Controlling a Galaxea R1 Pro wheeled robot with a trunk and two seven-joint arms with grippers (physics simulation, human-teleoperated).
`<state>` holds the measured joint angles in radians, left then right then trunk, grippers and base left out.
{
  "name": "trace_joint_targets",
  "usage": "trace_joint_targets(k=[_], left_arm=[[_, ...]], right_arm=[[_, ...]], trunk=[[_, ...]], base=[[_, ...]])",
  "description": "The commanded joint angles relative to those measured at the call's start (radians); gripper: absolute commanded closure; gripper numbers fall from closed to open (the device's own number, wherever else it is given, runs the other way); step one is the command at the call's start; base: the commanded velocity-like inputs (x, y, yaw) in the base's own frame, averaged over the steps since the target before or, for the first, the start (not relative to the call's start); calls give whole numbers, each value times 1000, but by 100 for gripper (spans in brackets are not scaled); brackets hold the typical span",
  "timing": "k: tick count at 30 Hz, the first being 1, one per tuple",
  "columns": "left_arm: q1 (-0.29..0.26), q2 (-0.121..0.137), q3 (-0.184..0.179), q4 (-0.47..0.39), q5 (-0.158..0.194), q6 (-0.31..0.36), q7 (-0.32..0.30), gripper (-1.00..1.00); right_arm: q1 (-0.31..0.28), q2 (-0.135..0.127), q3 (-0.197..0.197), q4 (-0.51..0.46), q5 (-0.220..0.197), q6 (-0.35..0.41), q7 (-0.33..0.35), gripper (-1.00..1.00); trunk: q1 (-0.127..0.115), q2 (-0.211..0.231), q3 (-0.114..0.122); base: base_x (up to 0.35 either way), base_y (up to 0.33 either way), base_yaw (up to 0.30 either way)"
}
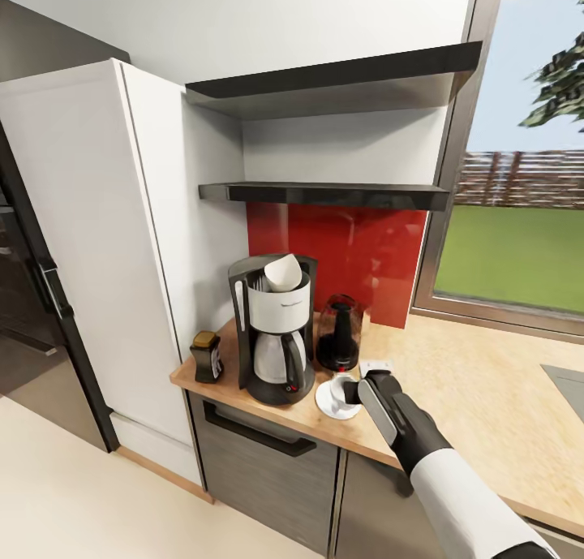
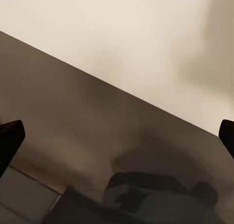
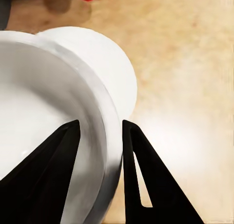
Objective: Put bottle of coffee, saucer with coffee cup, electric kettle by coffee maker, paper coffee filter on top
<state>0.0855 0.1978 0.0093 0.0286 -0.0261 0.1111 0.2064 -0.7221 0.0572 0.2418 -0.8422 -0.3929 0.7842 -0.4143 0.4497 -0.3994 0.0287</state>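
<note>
**Gripping the cup on its saucer**

Pinching the coffee cup (image 3: 53,131) by its rim, the right gripper (image 3: 100,131) has one finger inside, one outside, narrowly parted around the wall. The cup sits over the saucer (image 1: 328,403) on the kitchen countertop (image 1: 487,397), just right of the coffee maker (image 1: 273,332). The paper coffee filter (image 1: 283,272) tops the machine; its front lettering is too blurred to read. The electric kettle (image 1: 338,334) stands behind, the bottle of coffee (image 1: 207,355) left. The left gripper's (image 2: 117,136) fingertips sit wide apart, holding nothing.
</note>
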Motion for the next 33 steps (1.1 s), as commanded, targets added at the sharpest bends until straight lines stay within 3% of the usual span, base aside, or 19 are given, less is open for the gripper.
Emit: trace_joint_targets(k=[1,14,33], left_arm=[[0,0,1,-1,-3,4,2,-100],[0,0,2,-1,-3,4,2,-100],[0,0,0,-1,-4,4,1,-100]], right_arm=[[0,0,2,4,-10,1,-9,100],[0,-2,1,29,-11,1,-9,100],[0,-4,0,60,-12,0,-9,100]], trunk=[[0,-1,0],[0,-1,0],[0,-1,0]], base=[[3,0,0],[142,60,0],[7,3,0]])
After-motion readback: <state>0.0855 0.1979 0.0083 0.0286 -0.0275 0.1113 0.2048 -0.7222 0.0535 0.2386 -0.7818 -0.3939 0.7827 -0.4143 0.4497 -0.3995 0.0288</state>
